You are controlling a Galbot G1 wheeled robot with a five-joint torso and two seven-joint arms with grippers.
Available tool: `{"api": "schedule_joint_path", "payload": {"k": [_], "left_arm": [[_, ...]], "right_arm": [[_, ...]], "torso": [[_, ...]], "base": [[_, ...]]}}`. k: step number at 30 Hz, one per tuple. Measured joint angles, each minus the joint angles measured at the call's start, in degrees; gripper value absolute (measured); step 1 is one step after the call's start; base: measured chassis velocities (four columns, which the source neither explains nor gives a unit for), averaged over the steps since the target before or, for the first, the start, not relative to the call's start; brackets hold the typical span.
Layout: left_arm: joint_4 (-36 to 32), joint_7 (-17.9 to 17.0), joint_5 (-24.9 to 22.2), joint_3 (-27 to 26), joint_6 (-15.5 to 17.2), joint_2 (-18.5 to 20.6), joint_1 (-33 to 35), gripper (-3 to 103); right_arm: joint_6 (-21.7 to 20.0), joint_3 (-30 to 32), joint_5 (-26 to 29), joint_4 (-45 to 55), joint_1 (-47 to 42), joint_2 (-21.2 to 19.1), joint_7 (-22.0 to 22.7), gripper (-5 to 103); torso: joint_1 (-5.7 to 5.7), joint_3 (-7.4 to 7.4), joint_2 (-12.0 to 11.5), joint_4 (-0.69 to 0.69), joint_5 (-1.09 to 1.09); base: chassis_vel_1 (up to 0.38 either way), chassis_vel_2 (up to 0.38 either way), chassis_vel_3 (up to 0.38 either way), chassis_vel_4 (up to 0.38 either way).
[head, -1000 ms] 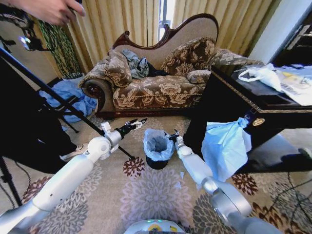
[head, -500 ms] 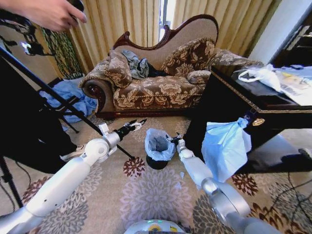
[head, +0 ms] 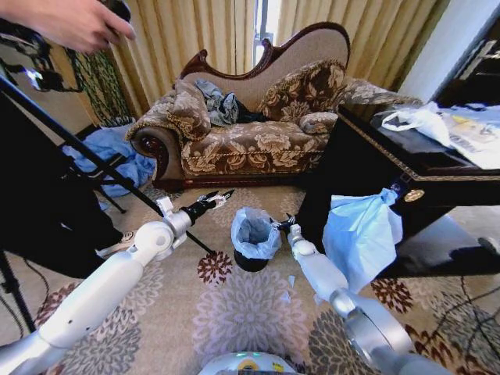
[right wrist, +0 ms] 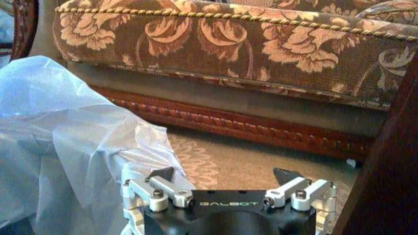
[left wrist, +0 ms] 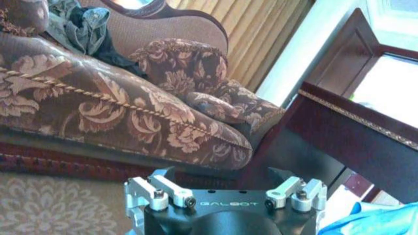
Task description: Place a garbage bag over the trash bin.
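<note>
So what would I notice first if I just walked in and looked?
Probably the small black trash bin in the middle of the flowery rug, with the light-blue garbage bag puffed over its top. The robot's left hand and right hand, both open, sit on either side of it, and the big patterned sofa stands behind.

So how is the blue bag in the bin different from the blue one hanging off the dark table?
The garbage bag sits in the trash bin, its mouth open upward and folded over the rim. The hanging bunch of plastic is larger and droops flat down the side of the dark table. The right gripper is beside the first; nothing is near the second. Both are thin, crinkly, light-blue plastic.
</note>
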Motion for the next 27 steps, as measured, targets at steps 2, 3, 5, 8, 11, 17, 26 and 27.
{"api": "schedule_joint_path", "payload": {"k": [2,3,5,8,11,17,26,27], "left_arm": [[-0.3,-0.1,0.0,0.0,0.0,0.1,0.2,98],[-0.3,-0.1,0.0,0.1,0.0,0.1,0.2,98],[-0.3,-0.2,-0.1,0.2,0.0,0.1,0.0,98],[-0.3,-0.3,-0.3,0.4,0.0,-0.1,-0.4,98],[-0.2,-0.5,-0.6,0.5,0.1,-0.2,-0.8,98],[0.5,-0.5,-0.6,0.6,0.3,-0.1,-0.8,98],[2.0,-0.4,-0.2,1.0,0.4,-0.5,-1.2,98],[2.2,-0.4,-0.1,1.0,0.5,-0.5,-1.1,98]], "right_arm": [[0.3,0.4,0.1,-0.4,0.1,0.0,-0.3,102],[0.3,0.5,0.2,-0.4,0.1,-0.2,-0.4,99],[0.3,0.5,0.3,-0.4,0.2,-0.5,-0.4,99],[0.3,0.2,0.5,-0.2,0.4,-1.2,-0.7,98],[0.0,-0.2,0.7,0.0,0.4,-1.9,-1.0,98],[-1.6,-1.3,2.9,4.7,-2.2,-4.1,-1.3,98],[-3.9,-2.1,8.2,7.4,-3.0,-5.2,-1.8,98],[-4.5,-2.2,9.3,7.8,-2.9,-5.3,-1.8,98]], "torso": [[0.0,0.0,0.0,0.01,0.0],[0.0,0.0,0.0,0.02,0.01],[0.0,0.01,0.0,0.03,0.01],[0.01,0.02,0.0,0.02,0.01],[0.02,0.02,0.0,0.01,0.02],[0.02,0.02,0.0,0.0,0.02],[0.02,0.03,0.0,0.01,0.03],[0.02,0.03,0.0,0.0,0.02]], "base": [[0.0,0.0,0.0,0.0],[0.0,0.0,0.0,0.0],[0.0,0.0,0.0,0.0],[0.0,0.0,0.0,0.0],[0.0,0.0,0.0,0.0],[0.0,0.0,0.0,0.0],[0.0,0.0,0.0,0.0],[0.0,0.0,0.0,0.0]]}}
